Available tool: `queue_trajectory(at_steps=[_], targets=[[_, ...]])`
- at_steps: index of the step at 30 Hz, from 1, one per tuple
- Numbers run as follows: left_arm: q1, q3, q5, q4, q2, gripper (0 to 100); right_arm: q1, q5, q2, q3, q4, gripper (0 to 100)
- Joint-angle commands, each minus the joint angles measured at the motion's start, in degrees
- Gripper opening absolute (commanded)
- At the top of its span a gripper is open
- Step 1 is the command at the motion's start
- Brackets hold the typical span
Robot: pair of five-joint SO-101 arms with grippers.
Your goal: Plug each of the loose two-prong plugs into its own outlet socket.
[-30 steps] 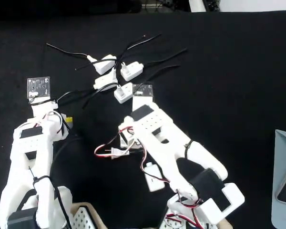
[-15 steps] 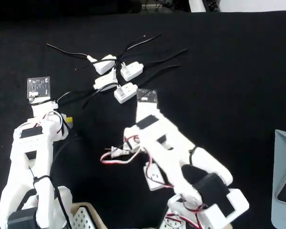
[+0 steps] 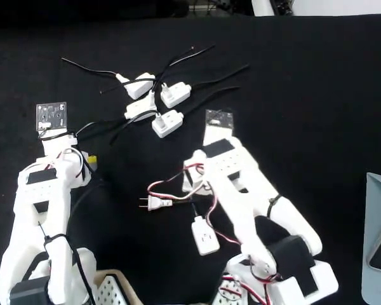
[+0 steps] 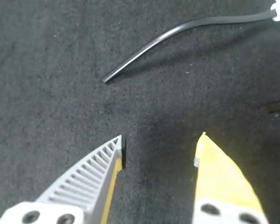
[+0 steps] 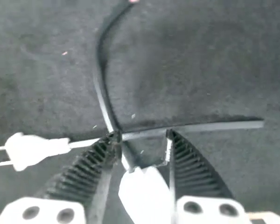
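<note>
- since a second ago the right arm (image 3: 241, 190) has swung toward the right of the high view, and its far end now stands apart from the grouped sockets. the left arm (image 3: 41, 210), the loose plug (image 3: 157, 203) and the outlet socket (image 3: 205, 236) lie about where they were.
- a black cloth (image 3: 317, 95) covers the table.
- both arms rise from the near edge, the left arm at the left and the right arm near the middle.
- four more white sockets (image 3: 176, 94) lie grouped at the far side, with black cord ends fanning out from them.
- right claw (image 5: 142, 135): jaws apart, gripping nothing. between them its wrist view shows the outlet socket down on the cloth, and the loose plug lies outside one jaw.
- left claw (image 4: 162, 136): jaws wide apart and empty over bare cloth, with a black cord end (image 4: 144, 51) lying ahead.
- the outlet socket lies flat just beside the right arm, a black cord leaving its far end.
- the loose plug lies near that socket on the left arm's side, not inserted, its two prongs pointing toward the left arm.
</note>
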Motion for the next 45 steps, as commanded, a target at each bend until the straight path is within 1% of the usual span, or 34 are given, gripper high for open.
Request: queue_trajectory(at_steps=[1, 5, 10, 17, 19, 21, 27, 30, 38, 45], targets=[[-0.3, -0.4, -0.6, -1.2, -1.1, 25, 3.0, 1.4, -1.9, 3.0, -4.5, 15.2], [-0.3, -0.4, -0.6, -1.2, -1.1, 25, 4.0, 2.4, -1.9, 4.7, -6.5, 15.2], [-0.3, -0.4, -0.6, -1.2, -1.1, 25, 4.1, 2.4, -2.1, 5.3, -6.2, 15.2], [-0.2, -0.4, -0.6, -1.2, -1.1, 25, 4.0, 2.0, -2.3, -4.2, 6.5, 15.2], [-0.2, -0.4, -0.6, -1.2, -1.1, 25, 3.6, 2.0, -2.1, -4.5, 7.7, 15.2], [-0.2, -0.4, -0.6, -1.2, -1.1, 25, 3.5, 2.1, -1.8, -3.4, 7.4, 15.2], [-0.2, -0.4, -0.6, -1.2, -1.1, 25, 4.1, 2.0, -1.8, 2.9, -1.6, 15.2], [-0.2, -0.4, -0.6, -1.2, -1.1, 25, 4.1, 1.9, -1.8, 4.7, -4.2, 15.2], [-0.2, -0.4, -0.6, -1.2, -1.1, 25, 4.1, 1.9, -1.8, 5.3, -4.8, 15.3], [-0.2, -0.4, -0.6, -1.2, -1.1, 25, 3.9, 1.9, -1.9, 3.1, -0.6, 15.3]])
